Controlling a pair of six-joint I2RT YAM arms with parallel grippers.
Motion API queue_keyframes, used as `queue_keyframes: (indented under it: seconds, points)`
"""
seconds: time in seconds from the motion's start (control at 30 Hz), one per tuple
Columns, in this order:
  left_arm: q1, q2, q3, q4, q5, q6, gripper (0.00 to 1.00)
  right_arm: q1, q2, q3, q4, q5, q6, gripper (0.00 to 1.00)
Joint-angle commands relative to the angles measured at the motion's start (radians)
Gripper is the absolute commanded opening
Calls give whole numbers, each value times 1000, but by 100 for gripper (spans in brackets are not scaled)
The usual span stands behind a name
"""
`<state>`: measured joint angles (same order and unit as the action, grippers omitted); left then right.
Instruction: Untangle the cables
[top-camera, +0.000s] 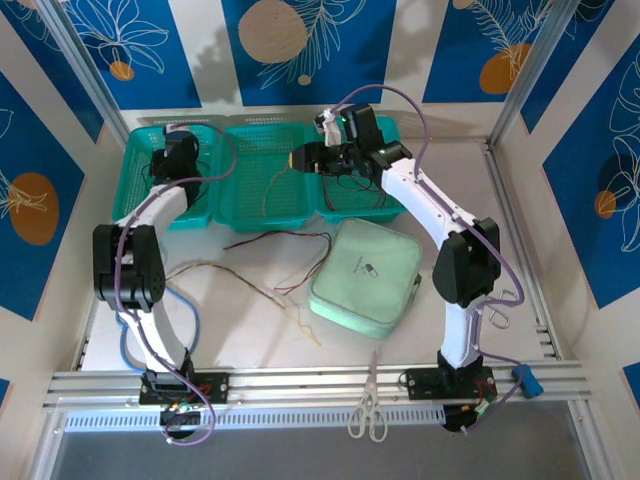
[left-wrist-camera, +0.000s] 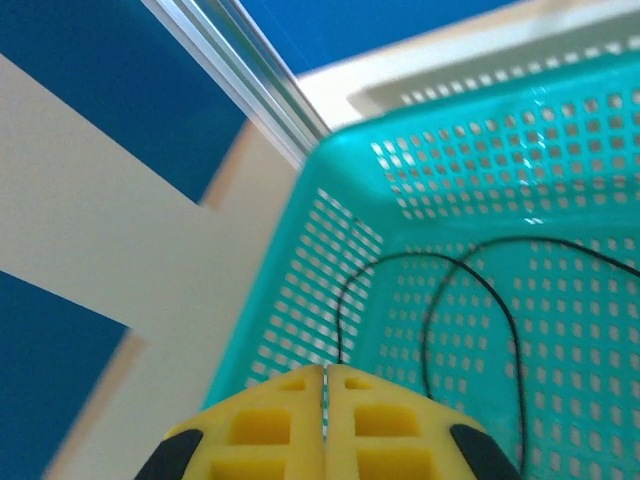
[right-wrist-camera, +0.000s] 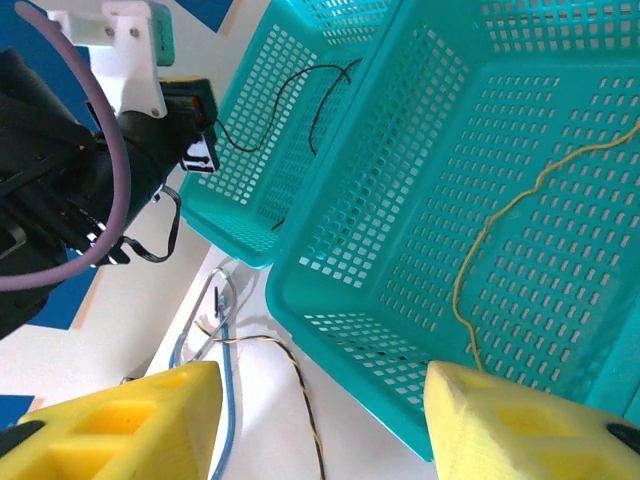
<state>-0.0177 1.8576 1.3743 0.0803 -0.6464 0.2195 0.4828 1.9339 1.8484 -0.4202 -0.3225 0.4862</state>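
My left gripper (top-camera: 178, 165) hangs over the left teal basket (top-camera: 210, 205). In the left wrist view its yellow fingers (left-wrist-camera: 326, 368) are pressed together on a thin black cable (left-wrist-camera: 339, 320), which loops across the basket floor. My right gripper (top-camera: 305, 160) is over the middle basket (top-camera: 255, 215). In the right wrist view it (right-wrist-camera: 322, 385) is partly open with nothing between its fingers. A tan-yellow cable (right-wrist-camera: 484, 236) lies in that basket beside the right finger. Dark red and tan wires (top-camera: 270, 243) sprawl tangled on the table in front of the baskets.
A third basket at the right holds a black cable (top-camera: 365, 205). A mint pouch (top-camera: 365, 275) lies mid-table. Scissors (top-camera: 368, 410) rest on the front rail. A light-blue stethoscope tube (top-camera: 190, 310) curls by the left arm.
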Motion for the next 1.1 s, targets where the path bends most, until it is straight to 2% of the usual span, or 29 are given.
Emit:
queue_keyframes:
  seconds: [0.0,0.13,0.33,0.63,0.67,0.7,0.77,0.8,0.83,0.9,1.07]
  points:
    - [46,28,72,-219,207,-192,0,-5,-54,-15,-2,-25,-2,56]
    - [58,36,80,-243,272,-212,0,-4,-55,-24,2,-25,-1,56]
    - [127,132,174,-388,511,-373,0,-5,-64,-29,0,-23,-4,56]
    - [137,223,265,-459,568,-422,0,-8,-87,-41,-23,2,-30,56]
    - [140,229,273,-467,571,-431,2,-9,-88,-42,-24,4,-32,56]
    - [142,238,287,-479,565,-441,17,-7,-90,-42,-27,7,-35,56]
    - [146,247,328,-522,557,-446,59,-6,-96,-43,-39,17,-45,56]
    - [149,246,347,-542,550,-447,73,-6,-100,-47,-42,20,-50,56]
    - [150,238,356,-548,544,-450,82,-6,-105,-53,-43,23,-51,56]
    - [149,203,345,-527,533,-451,88,-6,-114,-66,-39,29,-53,56]
    - [150,126,340,-526,518,-446,94,-5,-133,-89,-35,34,-51,56]
